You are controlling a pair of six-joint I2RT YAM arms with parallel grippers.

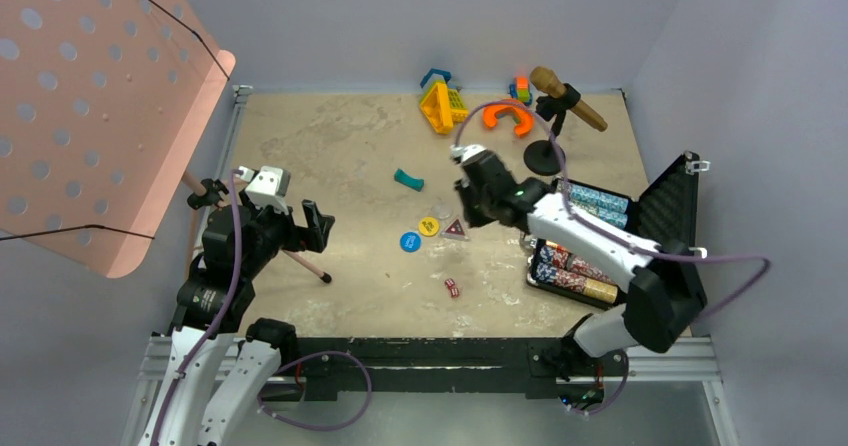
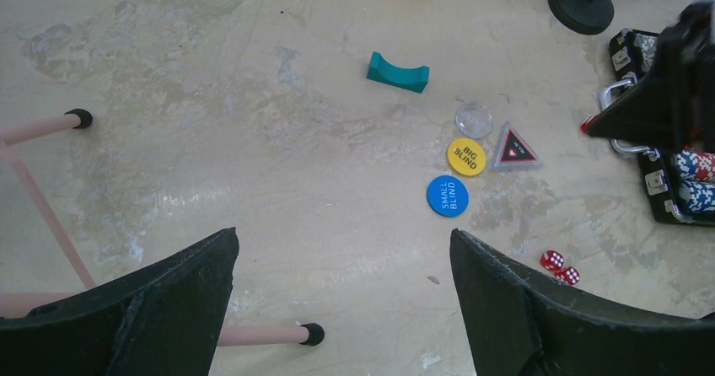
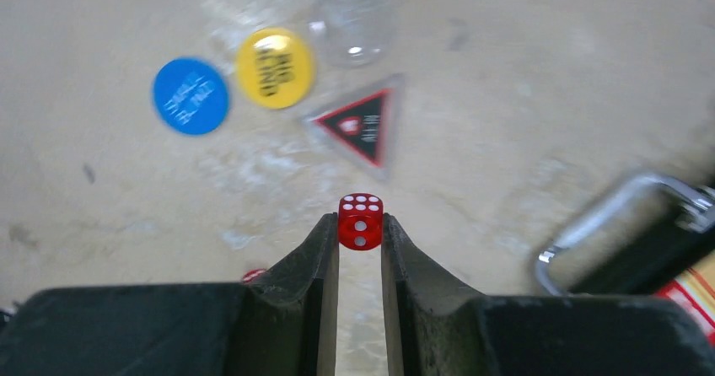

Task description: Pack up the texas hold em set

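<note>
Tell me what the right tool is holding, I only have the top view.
Observer: A red die, pinched in the right tool.
Operator: What's printed on the yellow token and the blue token?
Observer: BIG BLIND on the yellow one, SMALL BLIND on the blue one.
Operator: And the left tool?
Observer: Open, with nothing in it.

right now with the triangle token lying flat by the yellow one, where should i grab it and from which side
Take the triangular token by its rim, straight down from above: it lies flat and thin, so only its edges offer purchase. Probably pinch a straight edge against the opposite corner, keeping off the side where the yellow token and clear disc sit close.
</note>
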